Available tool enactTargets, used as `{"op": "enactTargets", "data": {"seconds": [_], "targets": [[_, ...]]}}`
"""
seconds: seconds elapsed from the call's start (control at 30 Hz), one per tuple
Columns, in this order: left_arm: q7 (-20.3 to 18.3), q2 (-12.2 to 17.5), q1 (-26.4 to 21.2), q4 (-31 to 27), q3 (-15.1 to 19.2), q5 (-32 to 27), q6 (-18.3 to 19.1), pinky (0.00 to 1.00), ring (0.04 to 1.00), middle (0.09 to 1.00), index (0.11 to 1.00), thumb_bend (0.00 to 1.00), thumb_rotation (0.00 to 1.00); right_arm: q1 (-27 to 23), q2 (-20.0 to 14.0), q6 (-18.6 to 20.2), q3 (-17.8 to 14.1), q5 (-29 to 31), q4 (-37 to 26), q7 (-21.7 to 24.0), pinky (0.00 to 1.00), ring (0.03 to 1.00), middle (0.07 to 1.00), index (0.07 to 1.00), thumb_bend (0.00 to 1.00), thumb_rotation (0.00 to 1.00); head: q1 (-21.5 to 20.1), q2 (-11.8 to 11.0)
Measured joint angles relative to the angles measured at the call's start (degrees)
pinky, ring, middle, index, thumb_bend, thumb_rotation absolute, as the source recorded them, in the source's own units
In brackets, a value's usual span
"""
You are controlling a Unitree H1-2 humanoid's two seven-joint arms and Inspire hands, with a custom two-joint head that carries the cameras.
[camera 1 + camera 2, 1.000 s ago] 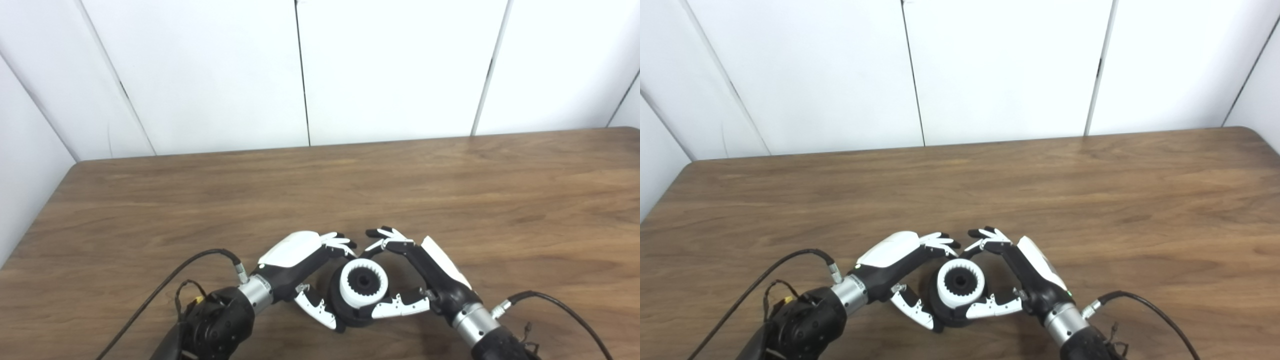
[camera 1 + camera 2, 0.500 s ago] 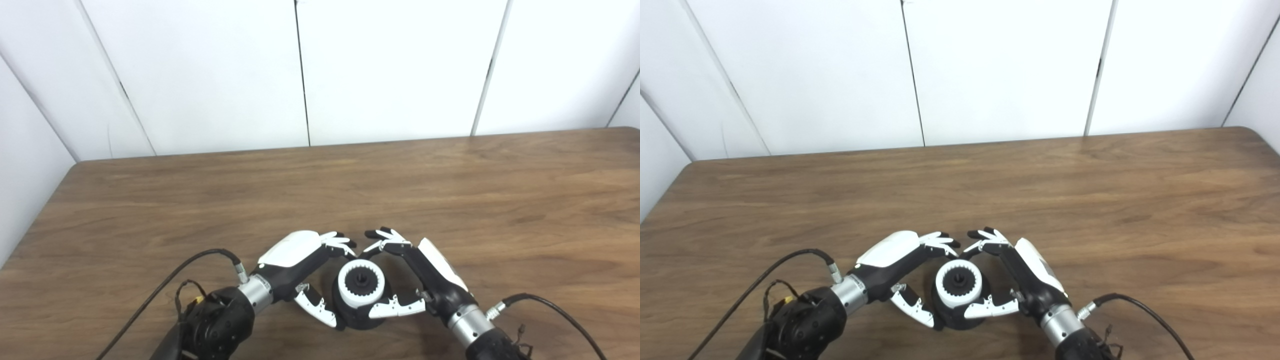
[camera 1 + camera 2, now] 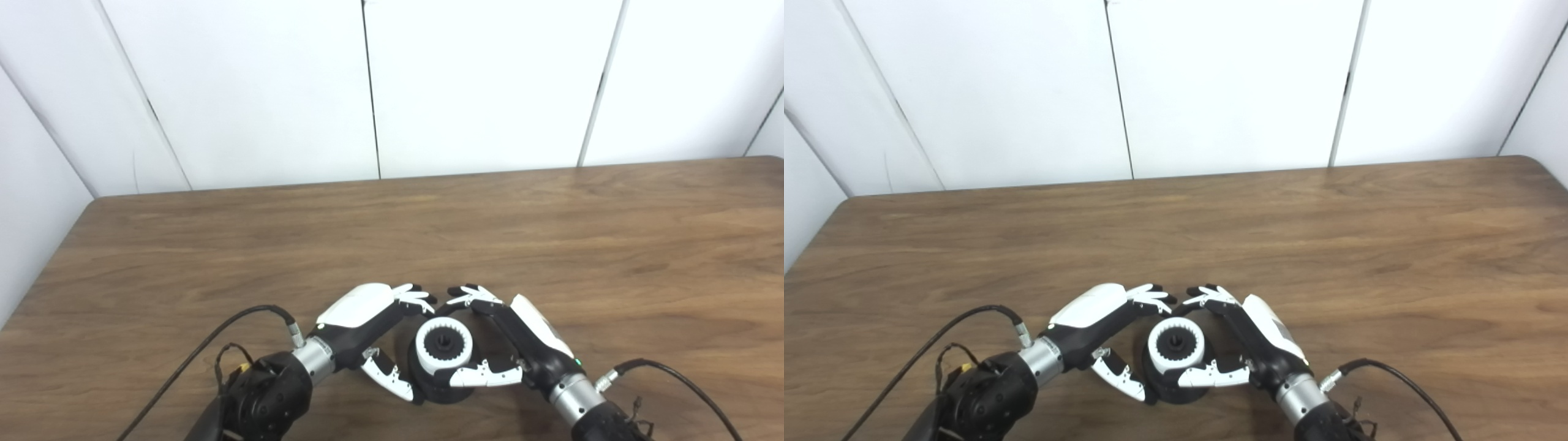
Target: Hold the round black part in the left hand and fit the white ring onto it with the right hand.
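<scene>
The round black part (image 3: 436, 387) stands on the table near the front edge. My left hand (image 3: 367, 318) is cupped around its left side, fingers behind it and thumb in front. The white toothed ring (image 3: 444, 345) sits on top of the black part, and a black hub shows through its centre. My right hand (image 3: 520, 343) is cupped around the ring from the right, fingers curled over the far side and thumb against the near side.
The wooden table (image 3: 551, 245) stretches back to white wall panels. Black cables (image 3: 208, 349) trail from both wrists along the front of the table, one (image 3: 1396, 380) behind the right wrist.
The white ring has come down lower onto the black part, with the hub still showing in its centre. My right hand has shifted slightly left and down with it. The left hand has stayed still.
</scene>
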Motion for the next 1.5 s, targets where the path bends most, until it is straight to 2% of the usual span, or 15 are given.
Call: {"op": "enactTargets", "data": {"seconds": [0.37,0.57,0.7,0.87,1.0,1.23,1.37,1.5], "targets": [[-0.3,0.2,-0.1,0.0,-0.1,0.2,0.3,0.86,0.985,0.927,0.782,0.94,0.22,-0.2,-0.3,0.0,-0.4,0.0,0.1,0.0,0.87,0.957,0.888,0.693,0.96,0.46,0.1,0.0],[-1.0,0.3,-0.4,-0.2,0.0,0.1,0.4,0.87,0.972,0.921,0.798,0.99,0.23,-0.5,-0.7,0.4,-0.8,-0.1,0.1,0.2,0.87,0.945,0.884,0.712,0.96,0.45,-0.2,-0.1],[-2.4,0.4,-0.2,-1.5,0.5,-0.2,2.3,0.87,0.982,0.935,0.814,1.00,0.22,-0.7,-1.6,0.9,-1.5,-0.3,-0.2,0.3,0.94,0.955,0.891,0.723,0.95,0.45,-0.3,-0.3],[-3.7,1.1,0.1,-2.4,2.1,-1.5,3.4,0.85,0.975,0.930,0.813,1.00,0.20,-0.7,-2.2,2.1,-3.0,0.6,-1.5,1.0,0.95,0.957,0.892,0.726,0.96,0.44,0.0,-0.4],[-4.3,2.9,0.4,-3.4,4.1,-2.3,4.5,0.85,0.974,0.930,0.821,1.00,0.19,-0.8,-2.8,2.6,-4.2,1.1,-3.3,1.6,0.95,0.957,0.892,0.729,0.97,0.44,0.0,-0.4],[-4.5,4.5,1.4,-4.4,6.5,-4.0,5.8,0.85,0.954,0.916,0.850,1.00,0.21,-1.3,-3.6,2.6,-5.7,1.7,-3.3,1.8,0.90,0.947,0.891,0.756,0.98,0.46,-0.4,-0.5],[-4.5,4.5,1.9,-5.4,7.9,-5.8,7.1,0.86,0.942,0.913,0.876,1.00,0.23,-1.1,-3.7,3.5,-7.4,3.0,-4.3,2.2,0.99,0.939,0.887,0.795,1.00,0.46,-0.3,-0.5],[-4.4,4.5,2.4,-6.2,10.5,-8.3,9.1,0.88,0.934,0.917,0.910,1.00,0.28,-0.8,-3.8,4.1,-9.8,5.5,-4.8,2.2,0.91,0.925,0.886,0.817,0.98,0.49,-0.5,-0.8]]}}
